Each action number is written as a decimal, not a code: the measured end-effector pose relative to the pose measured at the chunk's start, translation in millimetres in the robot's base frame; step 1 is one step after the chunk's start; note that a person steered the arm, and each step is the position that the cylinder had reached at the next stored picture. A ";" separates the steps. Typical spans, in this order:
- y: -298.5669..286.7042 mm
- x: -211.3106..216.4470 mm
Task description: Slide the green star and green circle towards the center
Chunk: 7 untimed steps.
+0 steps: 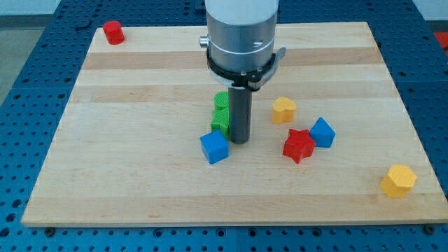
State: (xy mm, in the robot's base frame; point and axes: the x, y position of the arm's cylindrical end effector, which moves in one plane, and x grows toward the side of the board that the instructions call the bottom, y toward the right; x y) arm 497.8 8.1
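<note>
Two green blocks stand one behind the other near the board's middle, partly hidden by my rod. The upper green block (220,101) and the lower green block (220,123) touch each other; the upper is the circle and the lower the star. My tip (240,142) rests on the board just right of the lower green block, touching or nearly touching it. A blue cube (214,147) lies just below and left of the tip.
A red star (299,145) and a blue block (322,131) touch right of the middle. A yellow block (283,109) lies above them. A yellow hexagon (398,180) is at the bottom right. A red cylinder (113,32) stands at the wooden board's (126,105) top left corner.
</note>
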 end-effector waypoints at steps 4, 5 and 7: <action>-42.0 -66.4; -35.8 -96.5; -6.3 -139.2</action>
